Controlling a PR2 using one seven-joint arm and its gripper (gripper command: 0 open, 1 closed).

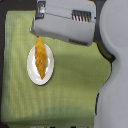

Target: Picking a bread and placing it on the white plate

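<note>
The robot arm (65, 22) looms nearest; its fingers' state cannot be told; the bread (40, 58) lies on the white plate (31, 71).

The big grey robot arm (65, 22) comes right up to the top tip of the spindle-shaped golden-orange bread (41, 59), and its gripper cannot be made out beneath the housing. The pale green woven cloth (70, 85) disappears behind the arm on the exterior view's right. The picture is soft throughout.

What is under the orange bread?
The bread lies on the white plate, on a green cloth. Its top end is right by the robot's arm.
</note>
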